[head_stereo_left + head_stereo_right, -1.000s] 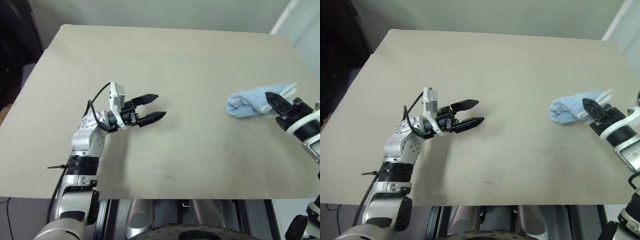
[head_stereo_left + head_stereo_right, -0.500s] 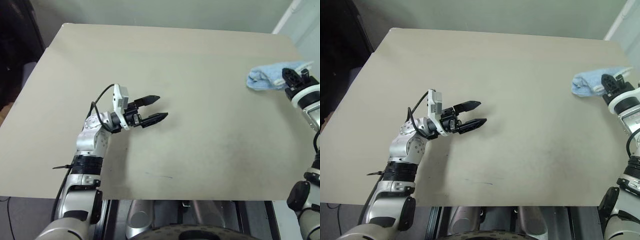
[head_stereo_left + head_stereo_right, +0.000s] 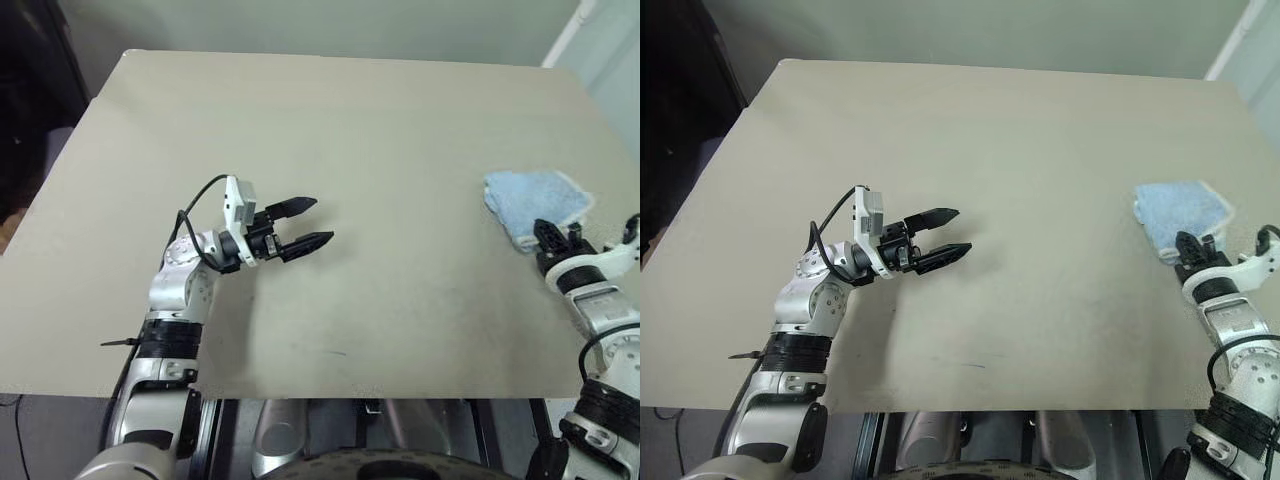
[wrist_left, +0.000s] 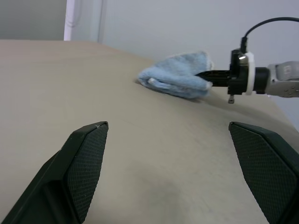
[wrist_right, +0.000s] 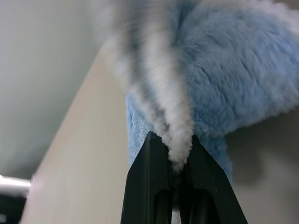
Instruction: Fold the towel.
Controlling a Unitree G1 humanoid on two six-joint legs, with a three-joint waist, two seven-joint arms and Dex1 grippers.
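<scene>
The towel (image 3: pixel 533 203), light blue and fuzzy with a white stitched edge, is seen lying in a folded bundle on the right side of the table (image 3: pixel 380 140), close to its right edge and about halfway along its depth. Its near corner is pinched by the right gripper (image 3: pixel 552 240), whose two black fingers are closed tightly on the white edging; in the right wrist view the white hem (image 5: pixel 180 140) is seen squeezed between the fingertips, with the blue pile (image 5: pixel 233 74) bulging beyond them. In the left wrist view the towel is shown as a soft mound resting on the table, with the right gripper reaching into its side from the right of the view.

The left gripper (image 3: pixel 312 223) is held over the left half of the table, well apart from the towel, pointing toward the robot's right. Its fingers (image 4: pixel 84 158) are spread wide and nothing is held between them. A small white camera block (image 3: pixel 238 206) with a black cable is mounted on its wrist.

The table is covered by a plain beige surface, with a few faint dark marks near the front edge. A pale wall (image 3: pixel 330 25) is seen behind the table
</scene>
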